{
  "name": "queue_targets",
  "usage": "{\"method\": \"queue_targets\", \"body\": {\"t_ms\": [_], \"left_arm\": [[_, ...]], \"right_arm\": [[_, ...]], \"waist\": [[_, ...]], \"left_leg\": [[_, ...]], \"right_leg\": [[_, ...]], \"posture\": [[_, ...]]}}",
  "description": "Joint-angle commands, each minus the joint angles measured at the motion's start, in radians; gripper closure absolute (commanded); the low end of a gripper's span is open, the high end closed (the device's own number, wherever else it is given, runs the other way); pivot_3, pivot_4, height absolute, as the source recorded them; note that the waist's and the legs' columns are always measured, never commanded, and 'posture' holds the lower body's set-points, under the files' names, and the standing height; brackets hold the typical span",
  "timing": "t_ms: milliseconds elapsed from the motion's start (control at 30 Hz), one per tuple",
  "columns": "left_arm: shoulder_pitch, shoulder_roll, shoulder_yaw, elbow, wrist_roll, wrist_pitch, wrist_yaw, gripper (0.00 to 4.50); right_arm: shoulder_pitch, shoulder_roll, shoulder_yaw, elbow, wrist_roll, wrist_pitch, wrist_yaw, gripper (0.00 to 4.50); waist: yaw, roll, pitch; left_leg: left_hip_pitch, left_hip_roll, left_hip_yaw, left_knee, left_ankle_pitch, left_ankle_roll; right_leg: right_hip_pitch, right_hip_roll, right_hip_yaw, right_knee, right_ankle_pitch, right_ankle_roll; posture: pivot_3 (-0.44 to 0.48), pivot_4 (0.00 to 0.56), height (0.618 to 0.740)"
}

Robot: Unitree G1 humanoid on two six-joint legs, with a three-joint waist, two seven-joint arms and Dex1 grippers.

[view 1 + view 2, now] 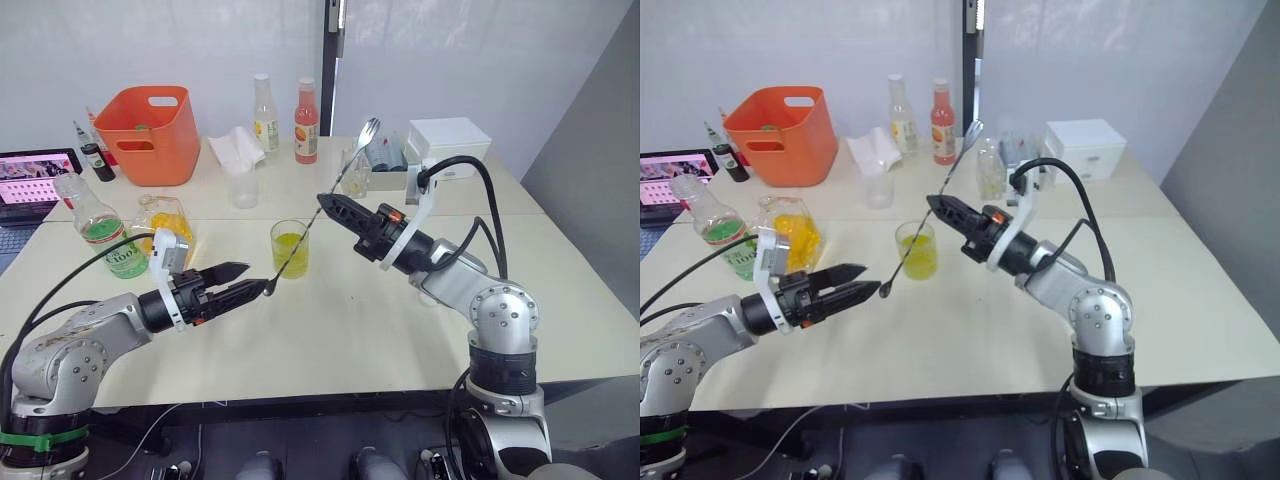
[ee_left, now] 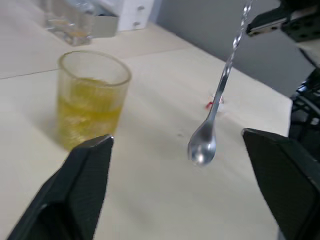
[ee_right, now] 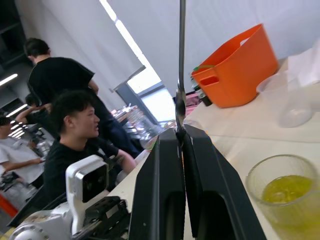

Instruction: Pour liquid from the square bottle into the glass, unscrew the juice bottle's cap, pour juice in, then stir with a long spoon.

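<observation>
My right tool pinches the spoon mid-shaft, bowl hanging beside the glass on the table. My left tool is spread, empty. Glass holds yellow-green liquid; I judge pouring done, stirring left.
</observation>
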Motion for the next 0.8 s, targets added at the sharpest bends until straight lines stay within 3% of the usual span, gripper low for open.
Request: {"method": "queue_targets", "body": {"t_ms": [33, 233, 367, 800], "left_arm": [[0.000, 0.002, 0.006, 0.005, 0.103, -0.110, 0.014, 0.01], [-0.022, -0.022, -0.047, 0.061, 0.231, -0.212, 0.025, 0.01], [-0.036, -0.046, -0.071, 0.087, 0.262, -0.242, 0.024, 0.01], [-0.051, -0.067, -0.085, 0.085, 0.292, -0.248, 0.016, 0.01]], "right_arm": [[-0.110, -0.035, -0.036, 0.014, -0.046, -0.071, 0.043, 4.50], [-0.293, -0.051, 0.011, 0.153, -0.212, -0.155, 0.093, 4.50], [-0.413, -0.052, 0.114, 0.275, -0.386, -0.238, 0.172, 4.50], [-0.488, 0.055, 0.278, 0.600, -0.711, -0.473, 0.389, 4.50]], "waist": [[0.000, 0.001, 0.001], [0.000, 0.001, 0.002], [-0.001, 0.001, 0.002], [-0.003, 0.001, 0.002]], "left_leg": [[0.000, 0.000, 0.000, 0.000, 0.000, 0.000], [-0.001, 0.000, 0.002, -0.001, 0.000, 0.000], [-0.003, 0.000, 0.004, -0.001, 0.000, 0.000], [-0.009, 0.001, 0.005, -0.001, 0.000, 0.000]], "right_leg": [[0.000, 0.000, 0.000, 0.000, 0.000, 0.000], [-0.002, 0.000, 0.000, 0.000, 0.000, 0.000], [-0.005, -0.001, 0.001, 0.001, 0.000, 0.000], [-0.013, -0.003, 0.001, 0.005, 0.001, 0.000]], "posture": [[0.000, 0.150, 0.715], [0.000, 0.150, 0.715], [0.000, 0.150, 0.715], [0.000, 0.150, 0.715]]}}
